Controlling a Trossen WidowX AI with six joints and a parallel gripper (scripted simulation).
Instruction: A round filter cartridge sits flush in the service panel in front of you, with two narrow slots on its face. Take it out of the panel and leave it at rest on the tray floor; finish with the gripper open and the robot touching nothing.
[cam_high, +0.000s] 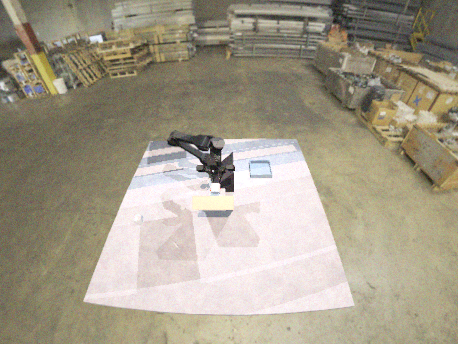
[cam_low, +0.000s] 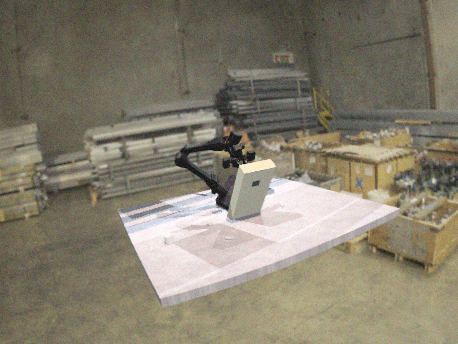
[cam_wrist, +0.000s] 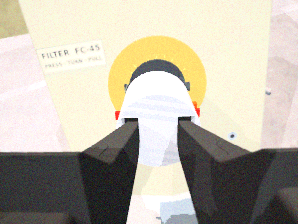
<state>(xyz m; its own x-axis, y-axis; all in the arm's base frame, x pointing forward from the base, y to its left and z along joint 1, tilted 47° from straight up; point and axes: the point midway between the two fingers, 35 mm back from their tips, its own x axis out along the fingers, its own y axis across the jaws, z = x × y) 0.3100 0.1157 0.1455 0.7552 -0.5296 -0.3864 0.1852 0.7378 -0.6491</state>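
The white filter cartridge (cam_high: 215, 188) (cam_wrist: 158, 97) is out of the service panel (cam_high: 212, 203) (cam_low: 249, 195) (cam_wrist: 225, 50), with red parts at its sides. My gripper (cam_wrist: 157, 126) is shut on it, with the dark fingertips at its slots. It is held in front of the panel face; the dark round opening (cam_wrist: 156, 65) shows behind it, inside a yellow ring (cam_wrist: 117, 75). In the exterior view the cartridge cannot be made out behind the panel. The blue tray (cam_high: 260, 170) stands to the right of the arm in the top view, and looks empty.
A dark slanted shape (cam_high: 229, 175) stands beside the arm, between it and the tray. A small white cylinder (cam_high: 138, 218) (cam_low: 168, 239) stands on the table (cam_high: 280, 280) (cam_low: 320, 235) to the left. A small thin white piece (cam_low: 228, 238) lies beyond the panel.
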